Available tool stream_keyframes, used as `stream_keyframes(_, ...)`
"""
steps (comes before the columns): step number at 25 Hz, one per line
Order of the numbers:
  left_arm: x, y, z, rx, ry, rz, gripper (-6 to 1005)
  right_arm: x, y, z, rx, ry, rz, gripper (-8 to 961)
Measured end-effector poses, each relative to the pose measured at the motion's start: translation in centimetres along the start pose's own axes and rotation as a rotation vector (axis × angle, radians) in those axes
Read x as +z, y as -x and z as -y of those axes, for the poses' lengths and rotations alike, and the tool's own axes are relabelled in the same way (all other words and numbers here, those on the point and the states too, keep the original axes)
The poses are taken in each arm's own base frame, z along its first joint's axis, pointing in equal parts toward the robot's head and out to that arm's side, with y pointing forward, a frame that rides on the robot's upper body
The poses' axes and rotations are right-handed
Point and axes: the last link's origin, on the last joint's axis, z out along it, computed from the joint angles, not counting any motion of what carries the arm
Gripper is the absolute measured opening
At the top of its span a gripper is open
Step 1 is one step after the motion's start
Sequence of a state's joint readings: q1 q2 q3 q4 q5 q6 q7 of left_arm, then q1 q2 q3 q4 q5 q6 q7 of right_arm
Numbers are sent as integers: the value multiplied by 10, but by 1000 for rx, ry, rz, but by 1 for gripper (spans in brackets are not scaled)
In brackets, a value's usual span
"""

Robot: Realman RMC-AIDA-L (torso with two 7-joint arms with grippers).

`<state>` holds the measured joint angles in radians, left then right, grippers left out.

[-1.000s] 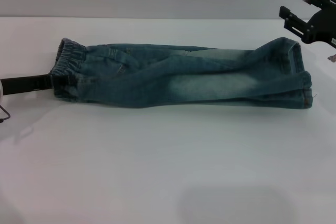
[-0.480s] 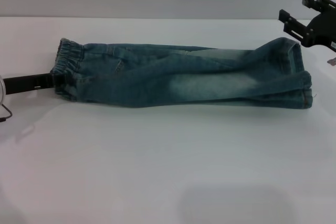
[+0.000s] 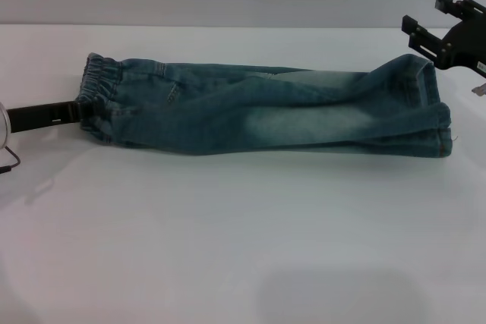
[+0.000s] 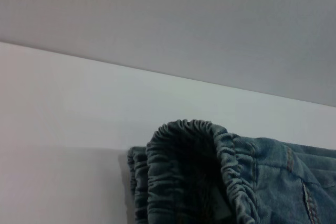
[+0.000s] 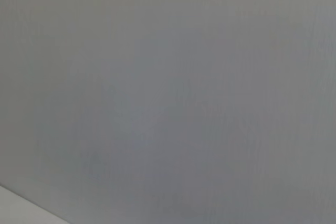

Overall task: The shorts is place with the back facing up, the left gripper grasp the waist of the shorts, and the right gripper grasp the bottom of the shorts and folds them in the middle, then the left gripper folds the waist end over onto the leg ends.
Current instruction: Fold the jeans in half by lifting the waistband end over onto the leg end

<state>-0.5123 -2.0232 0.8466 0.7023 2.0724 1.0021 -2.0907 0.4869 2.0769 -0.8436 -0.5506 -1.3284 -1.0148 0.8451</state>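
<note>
**Shorts folded lengthwise, left claw at the waistband**

Table [image 3: 243, 248]: white, broad, carrying everything in view; it fills the ground below and ahead of both claws.

Shorts [image 3: 266, 115]: faded blue denim, doubled along their length into a long narrow strip. They run from the left gripper's tips away across to a spot just under the right gripper.

Leg ends [image 3: 437, 115]: the stitched hems lie stacked flat on the table, just below and slightly inward of the right gripper, apart from it.

Waist of the shorts [image 3: 99, 89]: ruffled elastic band, directly at the left gripper's tips. In the left wrist view the gathered band [image 4: 189, 171] bulges up as an open loop right in front of the camera.

Left gripper [image 3: 76, 111]: black flat fingers lying low and level along the table, their tips meeting the near corner of the waistband. The cloth hides the tips, so I cannot tell whether they pinch the band or merely touch it.

Right gripper [image 3: 440, 32]: raised off the table above the hem end, fingers spread, holding nothing. Its wrist view shows only blank grey wall.
</note>
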Motion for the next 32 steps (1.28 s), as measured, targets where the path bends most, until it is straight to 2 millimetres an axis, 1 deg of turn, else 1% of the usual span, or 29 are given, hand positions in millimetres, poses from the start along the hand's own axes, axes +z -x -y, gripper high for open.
stream_keyframes(7, -1, -3, -2, 4, 6, -9, 141, 4, 1, -3, -1, 10, -1, 642)
stream_keyframes(8, -2, -12, -11, 25, 36, -37, 141, 6, 1, -4, -2, 13, 0, 642)
stream_keyframes(9, -2, -12, -11, 25, 36, -37, 141, 7, 1, -4, -2, 16, 1, 642)
stream_keyframes(10, -4, -19, -19, 42, 63, -52, 141, 9, 2, -6, -1, 24, 5, 642)
stream_keyframes(11, -6, -30, -31, 62, 118, -76, 141, 9, 2, -6, -1, 24, 5, 642)
stream_keyframes(13, -6, -40, -42, 73, 165, -97, 141, 13, 3, -8, 1, 32, 6, 641)
stream_keyframes(14, -6, -40, -42, 73, 165, -97, 141, 15, 3, -10, 3, 39, 6, 641)
stream_keyframes(15, -6, -44, -47, 79, 187, -106, 142, 17, 3, -12, 4, 45, 6, 641)
stream_keyframes(16, -4, -52, -57, 93, 226, -122, 142, 19, 4, -13, 6, 51, 6, 641)
stream_keyframes(18, -4, -54, -61, 99, 238, -127, 142, 27, 5, -20, 3, 73, 7, 641)
stream_keyframes(19, -3, -57, -65, 106, 257, -135, 142, 27, 5, -20, 3, 73, 7, 641)
stream_keyframes(20, -3, -57, -65, 106, 257, -135, 142, 30, 5, -23, 5, 83, 6, 641)
stream_keyframes(22, -2, -68, -80, 131, 319, -161, 142, 37, 4, -29, 14, 100, 0, 641)
stream_keyframes(23, -2, -68, -80, 131, 319, -161, 142, 41, 4, -34, 19, 113, -2, 641)
stream_keyframes(24, -3, -74, -85, 144, 341, -171, 142, 44, 4, -37, 22, 123, -4, 641)
stream_keyframes(28, -3, -74, -85, 144, 341, -171, 139, 53, 4, -52, 31, 174, -14, 641)
stream_keyframes(29, -6, -87, -96, 176, 374, -205, 139, 55, 4, -56, 32, 188, -20, 641)
stream_keyframes(30, -8, -95, -102, 192, 389, -225, 138, 57, 3, -59, 33, 199, -28, 641)
stream_keyframes(32, -8, -95, -102, 192, 389, -225, 138, 59, 1, -65, 45, 217, -42, 641)
